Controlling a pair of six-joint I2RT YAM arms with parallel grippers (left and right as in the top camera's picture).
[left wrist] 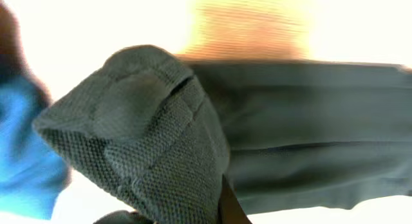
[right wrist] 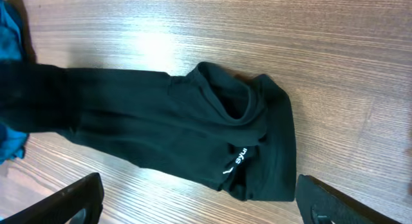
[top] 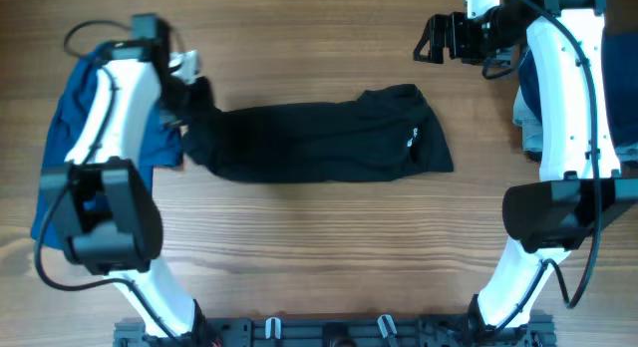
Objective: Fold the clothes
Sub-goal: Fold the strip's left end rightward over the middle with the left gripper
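The clothes, a black T-shirt (top: 319,138), lie as a long folded band across the middle of the wooden table (top: 319,247). White lettering (right wrist: 239,156) shows near the right end. My left gripper (top: 189,100) is shut on the shirt's left end, and the bunched black fabric (left wrist: 148,140) fills the left wrist view. My right gripper (top: 431,38) stands open at the far right, apart from the shirt. In its wrist view the shirt (right wrist: 161,127) lies beyond the two spread fingers (right wrist: 67,201).
A bright blue garment (top: 70,118) lies under my left arm at the table's left edge and also shows as blue cloth (left wrist: 19,140) beside the black fabric. Dark navy and pale blue garments (top: 525,103) sit at the right edge behind my right arm.
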